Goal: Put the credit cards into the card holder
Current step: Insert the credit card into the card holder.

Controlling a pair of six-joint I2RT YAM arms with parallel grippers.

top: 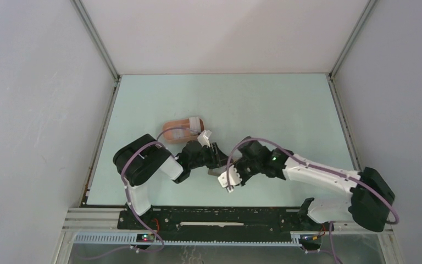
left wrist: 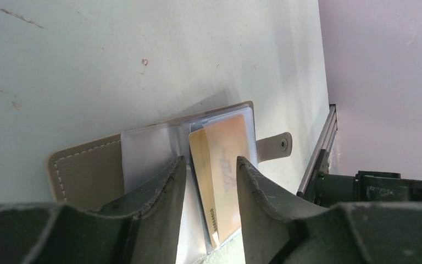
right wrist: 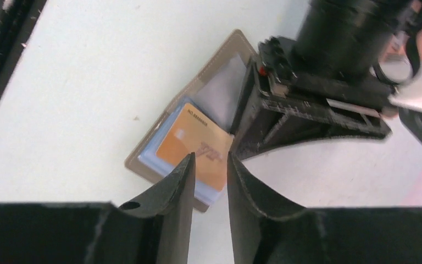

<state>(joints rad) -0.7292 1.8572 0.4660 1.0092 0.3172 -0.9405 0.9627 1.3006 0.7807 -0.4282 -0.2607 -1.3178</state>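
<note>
A tan-grey folding wallet (left wrist: 85, 168) lies open on the table between the two arms, its clear sleeves showing. One of the credit cards, the yellow-orange one (right wrist: 189, 140), lies on the wallet's right page, part of it under a frosted sleeve. My left gripper (left wrist: 210, 159) stands open over the wallet, one finger on each side of this card (left wrist: 225, 140). My right gripper (right wrist: 209, 157) is open too, its tips well above the wallet with nothing between them. A salmon-pink case sits behind the left arm, a whitish band across its right end.
The wallet's snap tab (left wrist: 277, 144) sticks out toward the table's side rail (left wrist: 321, 148). The left arm's wrist (right wrist: 340, 33) hangs close over the wallet's far side. Grey walls enclose the table on three sides, and a black rail (top: 214, 217) runs along the near edge.
</note>
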